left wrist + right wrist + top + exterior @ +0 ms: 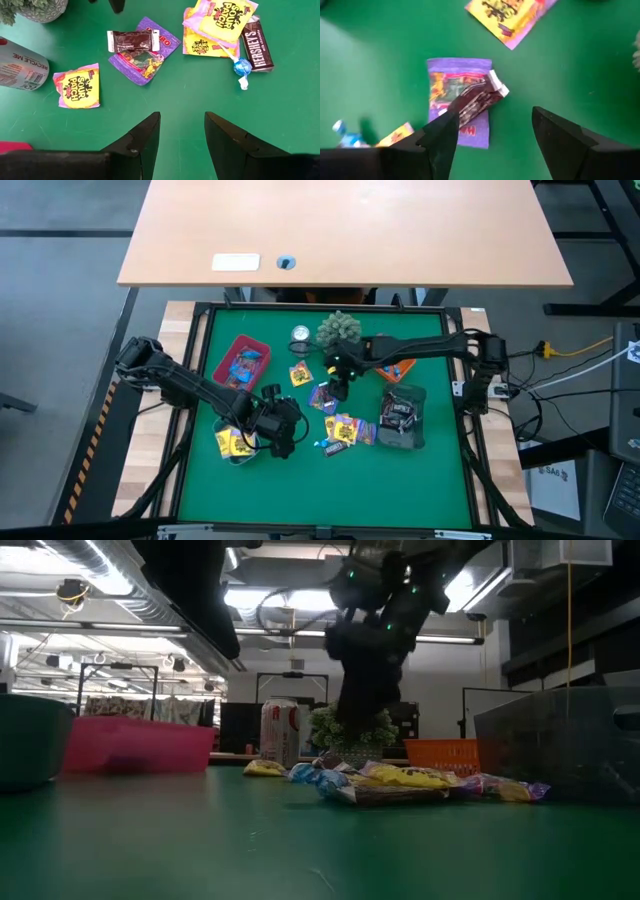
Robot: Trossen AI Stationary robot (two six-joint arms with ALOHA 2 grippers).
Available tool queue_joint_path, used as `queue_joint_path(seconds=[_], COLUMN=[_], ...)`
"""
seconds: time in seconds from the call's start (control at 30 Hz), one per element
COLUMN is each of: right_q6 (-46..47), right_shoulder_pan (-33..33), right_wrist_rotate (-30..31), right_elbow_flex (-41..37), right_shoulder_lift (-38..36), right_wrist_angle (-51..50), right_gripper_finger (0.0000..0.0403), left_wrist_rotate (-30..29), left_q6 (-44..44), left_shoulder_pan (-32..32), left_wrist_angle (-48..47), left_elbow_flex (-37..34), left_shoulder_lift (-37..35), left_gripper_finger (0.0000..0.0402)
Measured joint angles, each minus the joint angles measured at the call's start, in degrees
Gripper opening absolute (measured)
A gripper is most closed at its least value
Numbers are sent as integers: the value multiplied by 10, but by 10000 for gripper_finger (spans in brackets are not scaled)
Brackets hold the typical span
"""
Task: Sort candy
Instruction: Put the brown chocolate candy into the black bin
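Note:
Loose candy lies mid-table: a purple packet [451,89] with a dark brown mini bar [479,100] lying on it, a yellow packet [80,86], and a pile of yellow packets [220,22] with a brown bar [257,47] and a blue-wrapped piece [242,66]. My right gripper [340,387] [495,115] is open just above the purple packet and bar, fingers pointing steeply down. I cannot see it touching them. My left gripper [290,435] [182,120] is open over bare mat, to the left of the candy.
A red tray [243,362] with blue pieces stands back left. A grey bowl [235,443] with yellow packets is near left. An orange tray [400,368] and a clear tray [402,420] with dark bars are on the right. A silver can [301,335] and a green plant [340,328] stand at the back.

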Motion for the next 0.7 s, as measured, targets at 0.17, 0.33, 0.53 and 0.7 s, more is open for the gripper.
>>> queue_joint_path(seconds=[0.17,0.33,0.53,0.7], right_q6=[26,31,57,66], right_shoulder_pan=[0,1,1,8], right_wrist_rotate=[2,-8,-38,-64], right_elbow_flex=[0,0,0,0], right_shoulder_lift=[37,59,79,84], right_wrist_angle=[10,31,48,65], right_gripper_finger=[250,250,250,250], left_wrist_rotate=[0,0,0,0], left_q6=[-1,-1,-1,-1], left_shoulder_pan=[0,0,0,0], left_wrist_angle=[0,0,0,0], left_elbow_flex=[0,0,0,0], left_shoulder_lift=[0,0,0,0], left_gripper_finger=[144,144,144,144])
